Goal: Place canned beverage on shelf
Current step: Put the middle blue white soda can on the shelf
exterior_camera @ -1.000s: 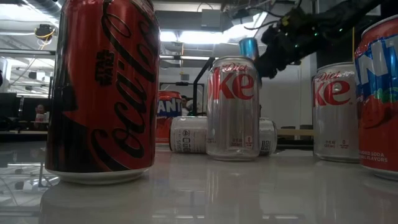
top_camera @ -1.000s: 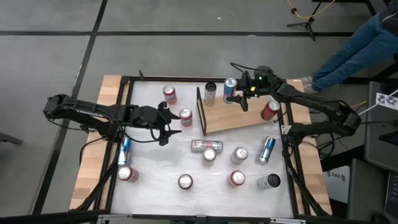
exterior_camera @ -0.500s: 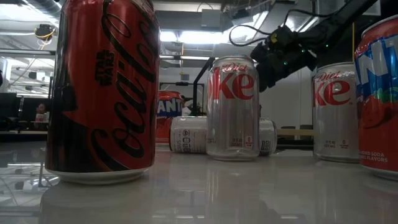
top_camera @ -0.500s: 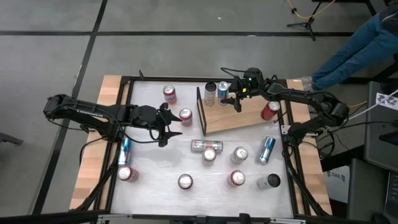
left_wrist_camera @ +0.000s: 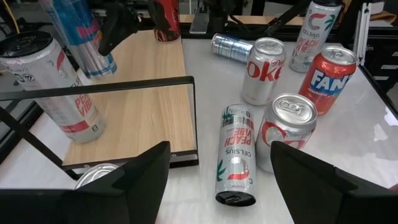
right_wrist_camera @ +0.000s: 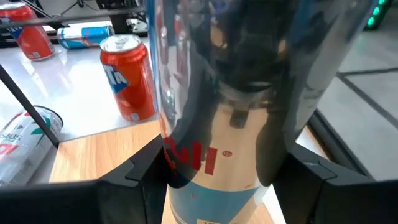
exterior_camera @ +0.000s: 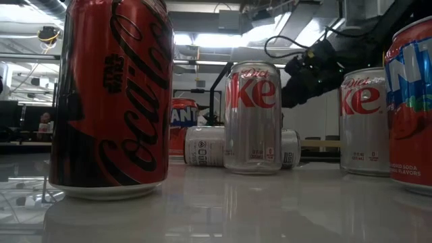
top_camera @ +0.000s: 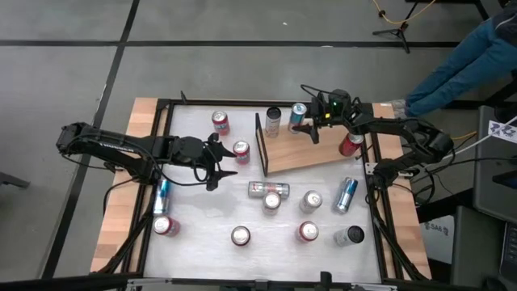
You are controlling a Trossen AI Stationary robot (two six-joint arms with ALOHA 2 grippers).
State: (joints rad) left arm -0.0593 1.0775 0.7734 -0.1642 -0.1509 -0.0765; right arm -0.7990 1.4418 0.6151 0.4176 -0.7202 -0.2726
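Wooden shelf [top_camera: 300,151], two cans upright on it; right tool [top_camera: 309,127] gripping blue can [top_camera: 298,118]; left tool [top_camera: 220,161] open, empty.

**Right arm reaching far, left arm waiting mid-table**

The right arm stretches in from the right edge toward the far middle of the table, its gripper [top_camera: 308,123] closed around a slim blue-and-silver can [top_camera: 299,114] (the can fills the right wrist view between the two dark fingers [right_wrist_camera: 130,186]). The left arm lies across the left side, its gripper [top_camera: 224,158] pointing right with jaws parted, holding nothing
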